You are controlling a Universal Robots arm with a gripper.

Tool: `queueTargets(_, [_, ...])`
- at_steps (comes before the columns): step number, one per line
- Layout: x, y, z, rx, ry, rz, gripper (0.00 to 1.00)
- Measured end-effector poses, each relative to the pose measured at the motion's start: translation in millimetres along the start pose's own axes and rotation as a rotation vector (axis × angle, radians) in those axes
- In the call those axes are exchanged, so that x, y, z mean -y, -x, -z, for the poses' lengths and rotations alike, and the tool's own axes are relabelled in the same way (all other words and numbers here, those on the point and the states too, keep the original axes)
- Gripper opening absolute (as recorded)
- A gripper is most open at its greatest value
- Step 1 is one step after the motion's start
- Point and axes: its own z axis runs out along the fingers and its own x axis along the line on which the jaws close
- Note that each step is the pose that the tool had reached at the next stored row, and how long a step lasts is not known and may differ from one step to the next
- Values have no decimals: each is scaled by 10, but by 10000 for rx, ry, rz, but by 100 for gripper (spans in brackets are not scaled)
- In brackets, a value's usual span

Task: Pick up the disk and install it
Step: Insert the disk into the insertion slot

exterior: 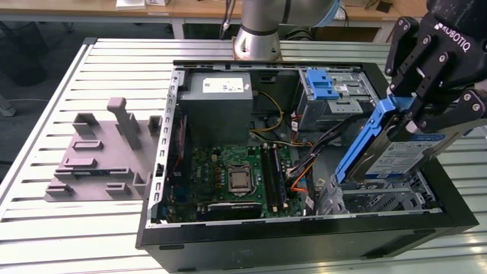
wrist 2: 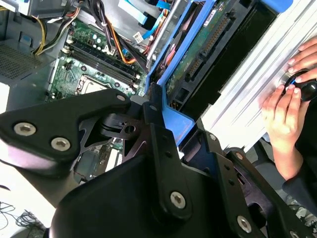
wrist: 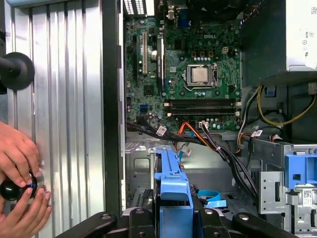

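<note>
The disk (exterior: 401, 161), a silver drive with a blue-and-white label in a blue carrier, hangs tilted over the metal drive cage (exterior: 380, 201) at the front corner of the open computer case on the exterior view's right. My black gripper (exterior: 426, 117) is shut on the carrier's upper end. In the second wrist view the fingers (wrist 2: 157, 130) clamp the blue frame, and the disk's underside (wrist 2: 198, 54) with its green board runs away from them. In the first wrist view the blue carrier (wrist: 171, 183) rises from the gripper (wrist: 173, 218) toward the case's inside.
The open case (exterior: 304, 240) holds a motherboard (exterior: 237, 174), a grey power-supply box (exterior: 219, 97), cable bundles (exterior: 320, 140) and a blue-latched bay (exterior: 327, 85). A grey fixture (exterior: 102, 154) lies on the slatted table. A person's hands (wrist: 20, 168) hold a black knob beside the case.
</note>
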Motion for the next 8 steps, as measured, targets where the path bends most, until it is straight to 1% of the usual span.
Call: queueTargets(8, [27, 1, -28, 1, 0, 2, 36])
